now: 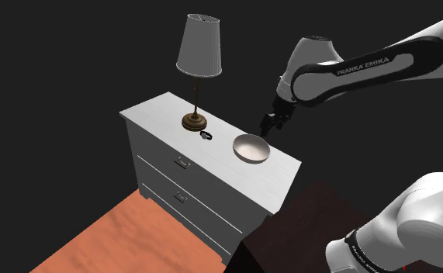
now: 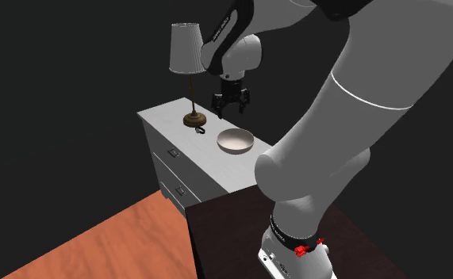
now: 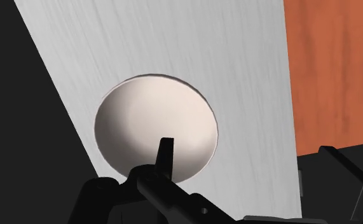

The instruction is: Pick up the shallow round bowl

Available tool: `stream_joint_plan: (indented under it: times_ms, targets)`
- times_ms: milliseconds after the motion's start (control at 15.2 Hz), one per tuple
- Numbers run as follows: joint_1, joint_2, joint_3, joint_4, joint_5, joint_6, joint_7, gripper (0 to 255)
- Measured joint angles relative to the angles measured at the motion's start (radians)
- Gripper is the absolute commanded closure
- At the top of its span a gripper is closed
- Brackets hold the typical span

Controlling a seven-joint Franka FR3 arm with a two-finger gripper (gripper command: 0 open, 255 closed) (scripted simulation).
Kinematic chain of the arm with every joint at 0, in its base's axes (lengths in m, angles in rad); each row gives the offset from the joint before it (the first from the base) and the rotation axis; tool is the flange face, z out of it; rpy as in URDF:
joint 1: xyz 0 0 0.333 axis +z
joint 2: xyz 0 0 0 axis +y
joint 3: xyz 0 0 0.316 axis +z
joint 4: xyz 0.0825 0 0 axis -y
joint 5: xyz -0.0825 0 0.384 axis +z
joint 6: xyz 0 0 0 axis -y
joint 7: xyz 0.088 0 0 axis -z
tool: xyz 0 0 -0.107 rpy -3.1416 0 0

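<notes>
Shoulder view: bowl [image 1: 252,147] near edge of dresser [image 1: 165,116], claw [image 1: 270,124] above

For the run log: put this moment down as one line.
phase: pre-grasp | shallow round white bowl: on white drawer chest | black hand: open, over bowl, not touching | grasp: not yet

In the shoulder view we're up beside the stand [image 1: 297,226], looking down and left over the white dresser [image 1: 157,116] from a fair way back. The second exterior view faces nearly the same way but sits right behind the arm [image 2: 351,119], which looms large up front. Both share the dresser top, lamp [image 1: 199,46] and bowl [image 1: 251,147], and the wrist view stares down at that bowl from close up.
</notes>
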Motion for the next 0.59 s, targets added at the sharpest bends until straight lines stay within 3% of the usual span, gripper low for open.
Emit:
stream_joint_plan:
  times_ms: [594]
  targets:
    - [0.013,0.362,0.012,0.104,-0.003,0.274,0.033,0]
